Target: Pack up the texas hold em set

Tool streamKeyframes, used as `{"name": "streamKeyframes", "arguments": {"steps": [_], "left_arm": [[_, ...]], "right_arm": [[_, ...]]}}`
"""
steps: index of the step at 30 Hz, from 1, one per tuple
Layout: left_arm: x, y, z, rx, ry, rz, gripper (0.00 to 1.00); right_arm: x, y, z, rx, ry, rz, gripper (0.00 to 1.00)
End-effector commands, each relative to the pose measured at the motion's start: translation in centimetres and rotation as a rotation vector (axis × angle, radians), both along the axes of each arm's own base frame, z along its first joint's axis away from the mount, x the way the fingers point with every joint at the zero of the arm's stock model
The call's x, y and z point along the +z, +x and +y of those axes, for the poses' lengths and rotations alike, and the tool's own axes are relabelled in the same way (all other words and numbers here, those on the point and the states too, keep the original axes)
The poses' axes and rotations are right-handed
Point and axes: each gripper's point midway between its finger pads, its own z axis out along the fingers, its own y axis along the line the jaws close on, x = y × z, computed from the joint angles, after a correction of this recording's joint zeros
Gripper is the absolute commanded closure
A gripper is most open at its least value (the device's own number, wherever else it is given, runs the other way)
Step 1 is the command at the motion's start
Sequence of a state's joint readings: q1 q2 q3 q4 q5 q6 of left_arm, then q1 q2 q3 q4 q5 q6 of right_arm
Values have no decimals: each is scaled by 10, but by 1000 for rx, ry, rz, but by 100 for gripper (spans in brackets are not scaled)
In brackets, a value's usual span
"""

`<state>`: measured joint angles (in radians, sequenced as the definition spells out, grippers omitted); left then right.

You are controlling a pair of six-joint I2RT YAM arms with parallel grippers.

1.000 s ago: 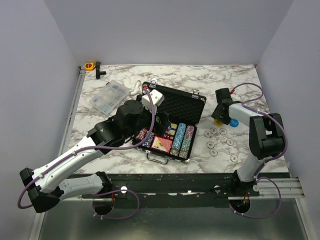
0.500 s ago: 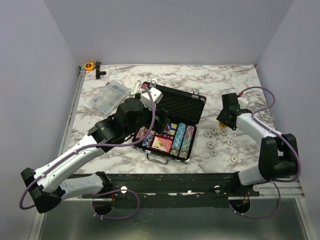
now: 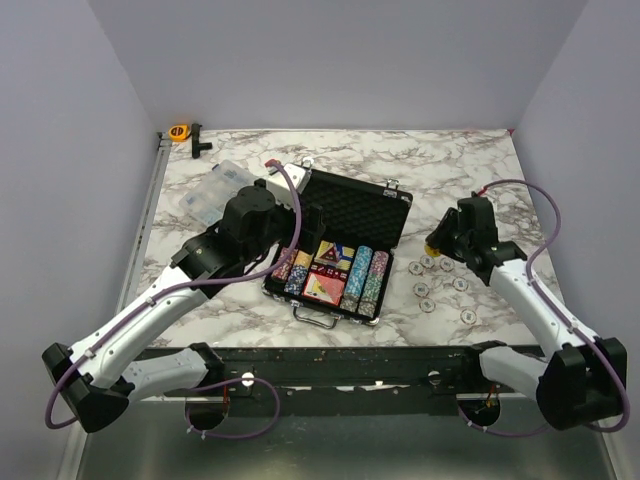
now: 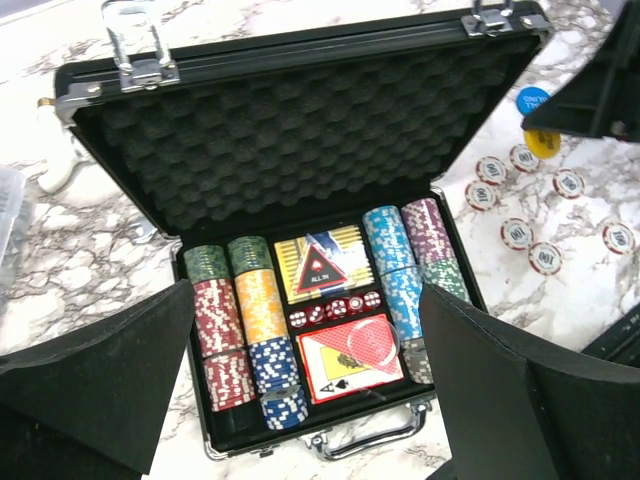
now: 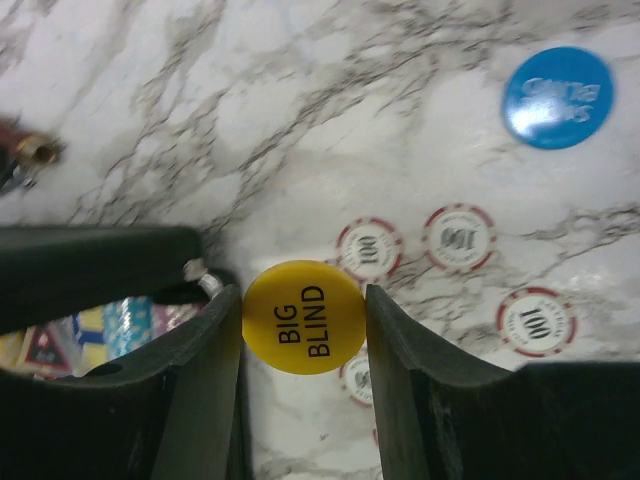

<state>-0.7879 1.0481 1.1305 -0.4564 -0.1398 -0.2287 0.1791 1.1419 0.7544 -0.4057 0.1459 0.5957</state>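
The case, black with silver trim and egg-crate foam, lies open mid-table, ridged chip rows and a red deck inside, the left claw spread wide above it, while to its right the right claw pinches a smooth round yellow disc over loose chips on marble.

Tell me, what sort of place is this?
Most likely a robot test cell: a left arm and right arm bolted to a rail at the edge of a marble-patterned table, plain walls boxing it in, and a poker case laid out as a prop.
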Motion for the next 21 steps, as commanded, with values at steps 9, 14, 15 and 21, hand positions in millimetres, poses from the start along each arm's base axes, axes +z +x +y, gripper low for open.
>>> {"name": "streamKeyframes", "arguments": {"steps": [9,14,15,21], "left_arm": [[5,18,25,117,-21,-25,8],[9,23,40,190,-35,-50,8],[11,24,45,217,-37,-56,7],[28,24,76,352,-109,-100,5]], "right_arm": [[37,-68,142,475,153,-156,96],[38,-84,209,639,132,-204,96],[41,-82,220,664,128,-212,96],[36,-68,274,837,122,-228,94]]}}
